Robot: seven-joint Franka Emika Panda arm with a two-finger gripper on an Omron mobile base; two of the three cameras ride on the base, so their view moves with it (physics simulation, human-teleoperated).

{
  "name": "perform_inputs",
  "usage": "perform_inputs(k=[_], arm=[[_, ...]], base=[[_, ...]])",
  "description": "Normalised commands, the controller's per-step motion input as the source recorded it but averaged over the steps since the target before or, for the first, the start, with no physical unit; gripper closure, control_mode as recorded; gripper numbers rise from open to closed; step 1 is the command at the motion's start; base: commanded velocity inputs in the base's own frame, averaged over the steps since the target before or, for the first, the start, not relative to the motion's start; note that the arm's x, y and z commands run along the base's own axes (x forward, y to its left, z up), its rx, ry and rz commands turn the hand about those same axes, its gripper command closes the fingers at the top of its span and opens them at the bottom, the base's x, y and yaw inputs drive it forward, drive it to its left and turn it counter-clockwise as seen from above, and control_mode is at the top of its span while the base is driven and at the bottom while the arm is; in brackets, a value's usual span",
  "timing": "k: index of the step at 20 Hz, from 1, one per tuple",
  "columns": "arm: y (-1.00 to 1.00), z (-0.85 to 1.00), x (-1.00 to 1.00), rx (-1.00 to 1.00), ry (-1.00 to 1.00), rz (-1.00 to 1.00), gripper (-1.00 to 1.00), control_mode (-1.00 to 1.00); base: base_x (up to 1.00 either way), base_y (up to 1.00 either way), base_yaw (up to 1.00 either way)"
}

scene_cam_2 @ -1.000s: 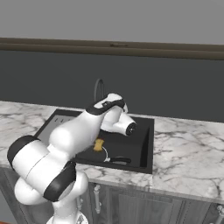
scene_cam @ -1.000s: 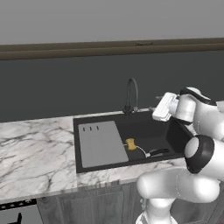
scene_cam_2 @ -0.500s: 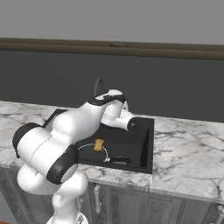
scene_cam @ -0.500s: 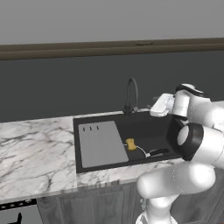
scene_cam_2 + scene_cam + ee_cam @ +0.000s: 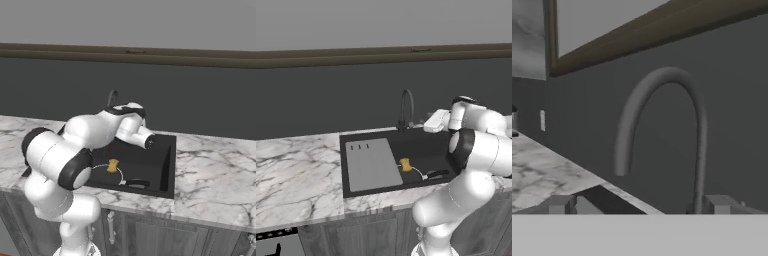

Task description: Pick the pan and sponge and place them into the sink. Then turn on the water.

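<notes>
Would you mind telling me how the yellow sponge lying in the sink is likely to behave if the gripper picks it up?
The sponge is a small block with wavy edges, so it is probably light and would squash between the fingers. It lies flat in the sink, so it should not roll.

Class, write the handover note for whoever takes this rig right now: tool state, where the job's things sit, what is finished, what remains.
Tool: open, empty, raised near the faucet and facing it.
Sponge: in the sink, beside the grey drainboard.
Pan: in the sink, partly under the sponge, its handle toward the front edge.
Done: both items are in the sink.
Left: turn on the water; none runs from the spout yet.
</notes>
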Motion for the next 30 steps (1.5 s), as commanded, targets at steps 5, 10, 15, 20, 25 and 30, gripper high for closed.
perform_inputs(k=[5, 10, 15, 20, 25, 30], arm=[[0.01, -0.03, 0.41, 0.08, 0.0, 0.0, -1.0, -1.0], [0.0, -0.11, 0.4, 0.07, 0.03, 0.0, -1.0, -1.0], [0.0, -0.17, 0.39, 0.05, 0.01, 0.0, -1.0, -1.0], [0.0, -0.21, 0.4, 0.02, 0.0, 0.0, -1.0, -1.0], [0.0, -0.21, 0.44, 0.0, 0.0, 0.0, -1.0, -1.0], [0.0, -0.05, 0.39, 0.0, 0.0, 0.0, -1.0, -1.0]], base=[[0.0, 0.0, 0.0], [0.0, 0.0, 0.0], [0.0, 0.0, 0.0], [0.0, 0.0, 0.0], [0.0, 0.0, 0.0], [0.0, 0.0, 0.0]])
